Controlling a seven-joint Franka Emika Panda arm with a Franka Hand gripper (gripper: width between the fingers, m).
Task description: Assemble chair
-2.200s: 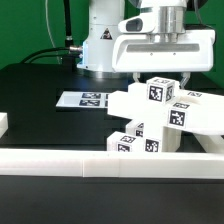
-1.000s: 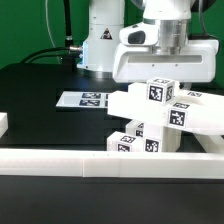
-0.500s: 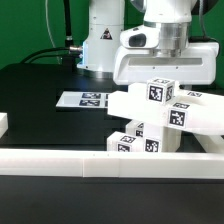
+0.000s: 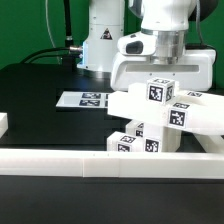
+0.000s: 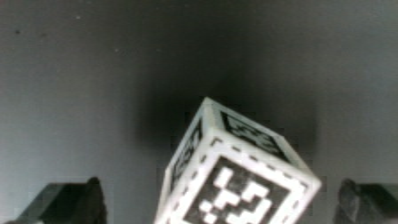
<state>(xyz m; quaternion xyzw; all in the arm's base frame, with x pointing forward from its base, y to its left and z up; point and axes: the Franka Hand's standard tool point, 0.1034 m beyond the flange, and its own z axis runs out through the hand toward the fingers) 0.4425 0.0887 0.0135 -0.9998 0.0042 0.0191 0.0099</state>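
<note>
- Chair parts (image 4: 150,120) form a white, blocky heap at the near end of the bench, toward the exterior view's right. Each piece carries black-and-white square tags.
- Widest of all is the bench (image 4: 40,90), a black top running from the near edge back to the foot of the arm.
- Next comes the arm (image 4: 105,40), white, with its base at the far side of the bench. It reaches down behind the heap.
- Along the near edge lies the border rail (image 4: 60,165), a long plain white bar spanning the exterior view from left to right. The heap sits just behind it.
- Behind the heap hangs the hand (image 4: 162,74), a broad white body partly hidden by the topmost piece. Its jaws are spread wide and grip nothing.
- Flat on the bench lies the marker board (image 4: 85,99), a thin white sheet with tags. It is to the exterior view's left of the heap and somewhat farther back.
- At the heap's peak sits the top cube (image 4: 157,92), tilted, with a tag facing the camera.
- The wrist view shows a tagged block (image 5: 231,170) standing tilted, one corner edge toward the camera, against the dark bench.
- Smallest are the fingers (image 5: 71,203), two dark tips, one on each side of that block, each with a clear gap to it.
</note>
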